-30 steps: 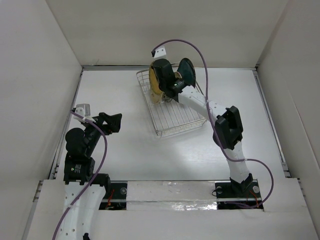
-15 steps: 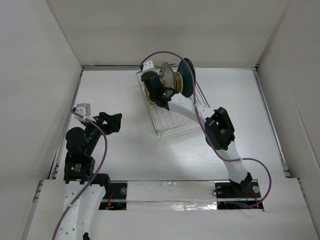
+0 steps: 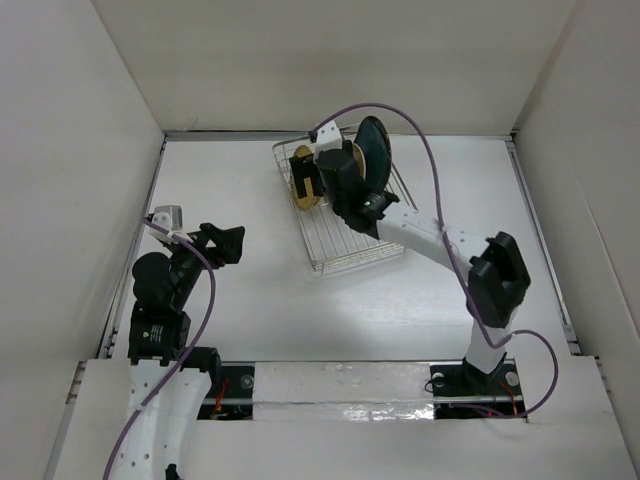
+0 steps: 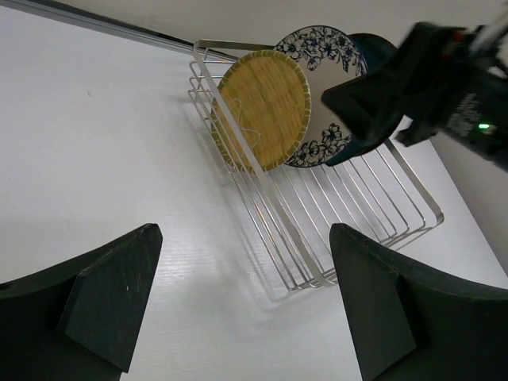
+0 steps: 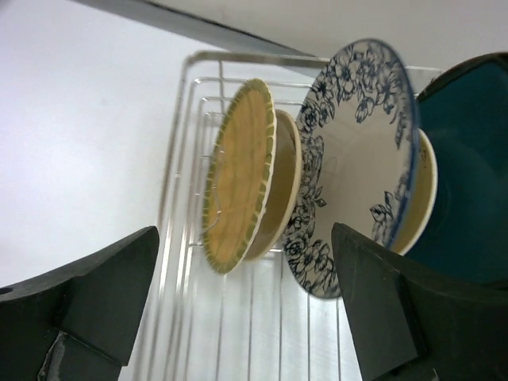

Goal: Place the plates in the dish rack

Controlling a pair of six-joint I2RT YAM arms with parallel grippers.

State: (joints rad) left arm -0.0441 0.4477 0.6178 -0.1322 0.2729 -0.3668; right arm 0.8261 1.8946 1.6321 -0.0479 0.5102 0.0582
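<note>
The right gripper (image 5: 246, 238) hangs over the dish rack (image 3: 350, 250) with its jaws spread wide and nothing between them. Directly in front of it, plates stand on edge between the rack's wire prongs, crowded at the far end. Nearest the rack's left side is the yellow woven plate (image 5: 238, 182), with a cream plate (image 5: 287, 178) pressed behind it. Next comes the white plate with blue flowers (image 5: 357, 159), then a pale plate edge (image 5: 425, 190), then the dark teal plate (image 5: 468, 159). The near half of the rack holds only bare wires.

The left gripper (image 4: 246, 238) rests well apart on the left of the counter (image 3: 300, 320), jaws also wide and holding nothing.

Five plates show in the rack and none outside it, so loading looks finished or nearly so. Whether a sixth plate hides among them cannot be told.
</note>
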